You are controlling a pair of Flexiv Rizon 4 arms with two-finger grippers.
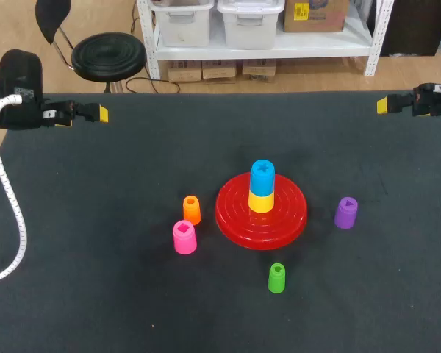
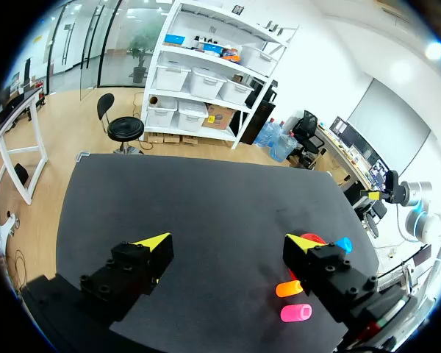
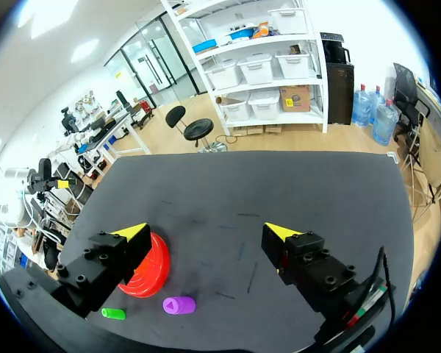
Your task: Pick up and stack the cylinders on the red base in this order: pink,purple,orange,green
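So, closest to the camera in the head view, the green cylinder [image 1: 277, 278] stood upright by itself on the dark table [image 1: 95, 257], near the front of the red base [image 1: 235, 213] but not touching it. A bit further back on the left side, the pink cylinder [image 1: 184, 237] was upright too, and the orange cylinder [image 1: 192, 209] sat just behind it, close to the base's left rim. I couldn't tell if those two were touching. Over on the right side, the purple cylinder [image 1: 346, 212] stood upright near the base's right rim, with a clear gap between them.

The base itself was roughly mid-table, and it had a yellow cylinder [image 1: 261, 201] on its middle with a blue cylinder [image 1: 262, 176] stacked on top of that. None of the four task cylinders were on the base.

Both arms were way back at the far edge, well apart from all of this. The left gripper [image 2: 228, 240] hung over the far left corner with its fingers spread wide and nothing between them. The right gripper [image 3: 206, 230] was at the far right corner, the same deal: fingers wide apart, holding nothing. From its wrist camera the base, purple and green pieces all showed in the lower left, beside and below the left finger.
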